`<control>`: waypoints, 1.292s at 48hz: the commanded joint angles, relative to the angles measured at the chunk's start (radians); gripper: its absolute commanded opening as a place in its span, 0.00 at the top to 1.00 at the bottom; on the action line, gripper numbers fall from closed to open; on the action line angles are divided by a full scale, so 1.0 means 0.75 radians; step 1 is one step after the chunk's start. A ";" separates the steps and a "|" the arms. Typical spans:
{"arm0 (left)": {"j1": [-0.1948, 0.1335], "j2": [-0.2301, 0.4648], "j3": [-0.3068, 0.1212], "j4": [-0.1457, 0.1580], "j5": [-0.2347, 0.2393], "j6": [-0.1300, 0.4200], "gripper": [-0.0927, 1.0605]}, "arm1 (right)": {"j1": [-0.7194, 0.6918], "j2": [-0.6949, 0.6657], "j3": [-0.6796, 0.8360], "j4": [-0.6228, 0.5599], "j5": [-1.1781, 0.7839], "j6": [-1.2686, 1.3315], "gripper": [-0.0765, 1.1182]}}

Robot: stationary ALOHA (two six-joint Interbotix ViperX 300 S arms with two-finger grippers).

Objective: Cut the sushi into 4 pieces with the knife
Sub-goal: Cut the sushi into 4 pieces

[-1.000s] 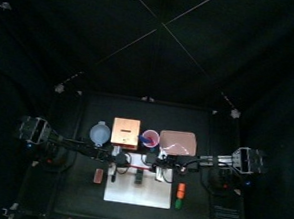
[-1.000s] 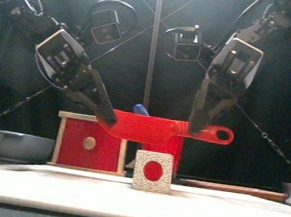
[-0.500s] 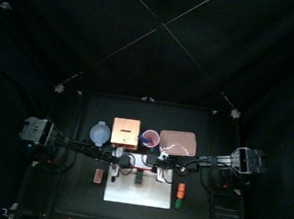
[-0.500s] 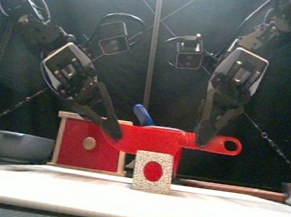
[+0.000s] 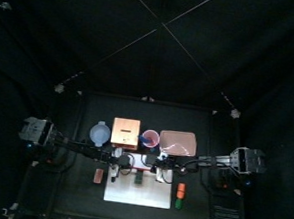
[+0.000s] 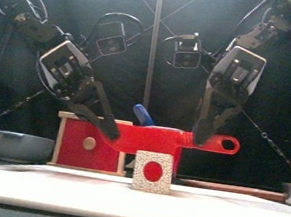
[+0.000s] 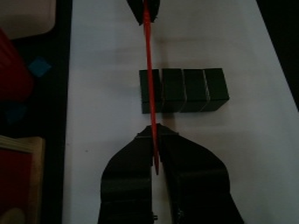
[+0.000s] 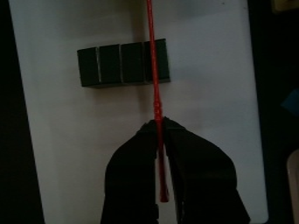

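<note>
The red toy knife [image 6: 158,137] hangs level, blade down, just above the sushi roll [image 6: 152,172], whose white end with a red centre faces the front. The roll lies on the white cutting board [image 6: 44,183]. My left gripper [image 6: 109,131] is shut on the knife's blade end, and my right gripper [image 6: 202,138] is shut on its handle end. In the left wrist view the knife [image 7: 147,70] runs as a thin red line over the dark roll [image 7: 187,91], close to one end. The right wrist view shows the same line [image 8: 152,52] crossing the roll [image 8: 117,64] near its end block.
Behind the board stand the blue-grey bowl [image 6: 23,145], the wooden box [image 6: 84,141] with its red drawer front, and the red cup with the blue knife [image 6: 141,113]. The pink tray [image 5: 177,140] lies at the back right. A small orange and green toy [image 5: 179,193] sits right of the board.
Both grippers have come down a little with the knife, bringing it closer to the top of the roll. The roll has not moved.
</note>
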State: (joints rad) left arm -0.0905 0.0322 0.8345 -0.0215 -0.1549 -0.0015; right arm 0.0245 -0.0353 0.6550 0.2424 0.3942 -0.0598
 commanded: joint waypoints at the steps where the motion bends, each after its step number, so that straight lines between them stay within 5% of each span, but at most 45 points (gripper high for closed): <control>1: -0.016 0.002 -0.004 -0.010 0.008 0.000 0.56 | 0.018 0.004 -0.012 0.004 -0.002 0.002 0.74; 39: -0.025 0.209 -0.022 -0.080 0.041 0.002 0.56 | 0.059 0.192 -0.004 0.065 -0.090 0.000 0.74; 54: -0.014 0.198 -0.033 -0.076 0.055 0.006 0.56 | 0.057 0.182 -0.008 0.049 -0.090 0.000 0.74; 62: 0.012 0.192 -0.041 -0.039 0.055 0.010 0.56 | 0.022 0.168 -0.010 0.004 -0.088 0.000 0.74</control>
State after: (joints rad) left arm -0.0966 0.1749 0.8023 -0.0614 -0.1304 0.0015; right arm 0.0506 0.0966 0.6519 0.2562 0.3237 -0.0568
